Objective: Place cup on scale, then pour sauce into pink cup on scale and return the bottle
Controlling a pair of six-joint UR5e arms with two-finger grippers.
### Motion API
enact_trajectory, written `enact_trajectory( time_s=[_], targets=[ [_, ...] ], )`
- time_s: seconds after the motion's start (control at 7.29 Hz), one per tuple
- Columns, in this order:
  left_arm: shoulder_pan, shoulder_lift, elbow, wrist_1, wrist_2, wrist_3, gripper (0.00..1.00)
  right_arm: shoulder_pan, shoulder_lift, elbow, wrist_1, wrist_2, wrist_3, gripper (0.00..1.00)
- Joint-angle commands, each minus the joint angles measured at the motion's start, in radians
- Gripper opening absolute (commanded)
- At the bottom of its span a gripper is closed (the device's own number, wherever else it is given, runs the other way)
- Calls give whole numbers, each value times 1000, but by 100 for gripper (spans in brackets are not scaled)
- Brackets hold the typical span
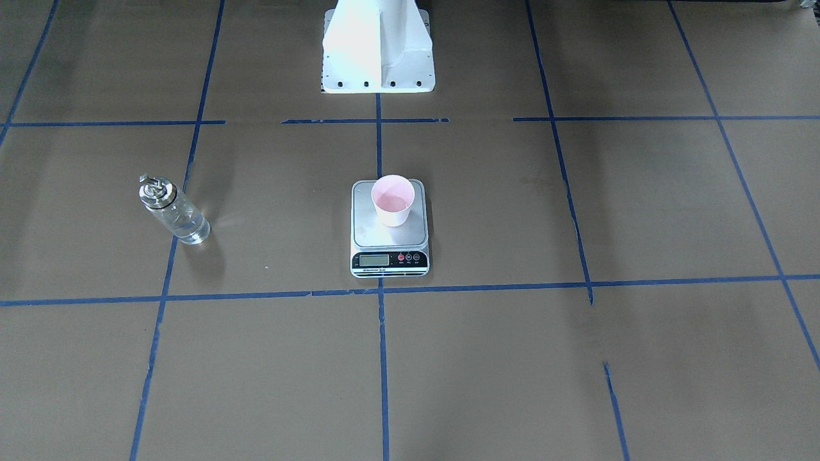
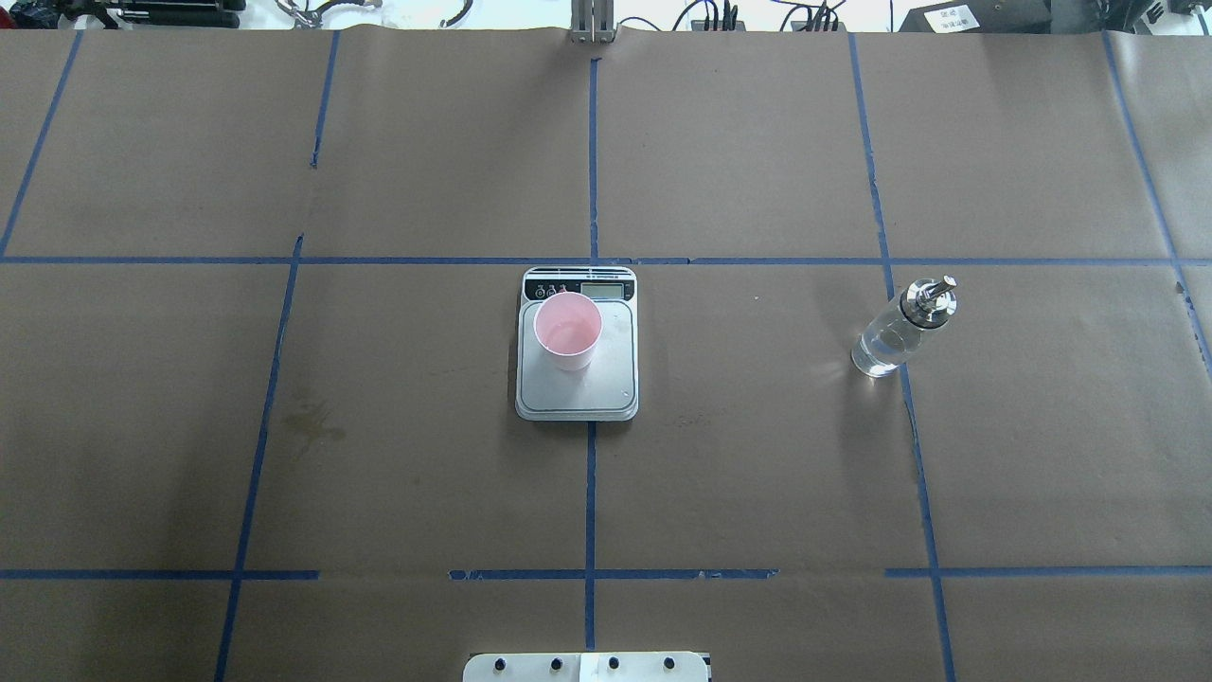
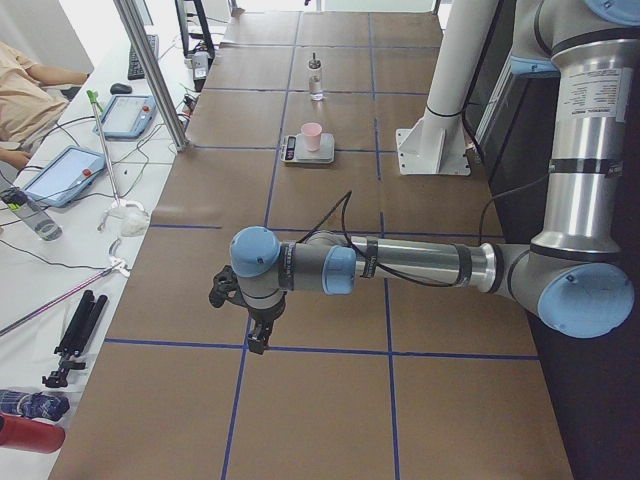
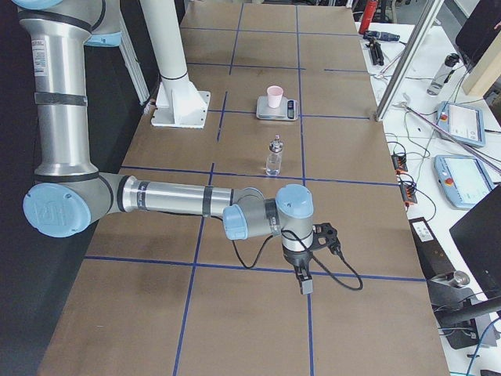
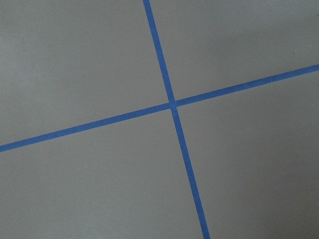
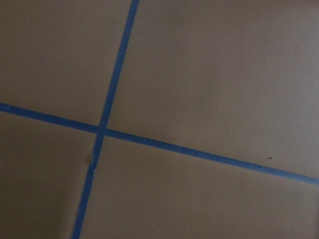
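Cup (image 1: 393,200) is sitting upright on the scale (image 1: 389,240), well inside the platform's edges, so I am counting the first step as done. The bottle (image 1: 176,211) is standing upright on the table (image 1: 512,358), well apart from the scale on the robot's right side, just beside a tape line (image 1: 168,269), with nothing holding it. I am seeing a faint sheen at the cup's bottom, but I cannot tell whether that is sauce. If it is, I am judging the pour and return finished too; if not, both are left. The left gripper (image 3: 257,343) and right gripper (image 4: 304,282) are hanging over bare table at opposite ends, far from everything. From these side views I cannot tell whether their fingers are spread or pressed together. The wrist cameras are showing only tape crossings.
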Motion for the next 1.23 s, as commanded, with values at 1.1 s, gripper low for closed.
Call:
enact_trajectory(
  time_s=[1.1],
  targets=[
    [0,-2,-4,0,-2,-1,100,16,2,133,-332,35,82,100]
  ],
)
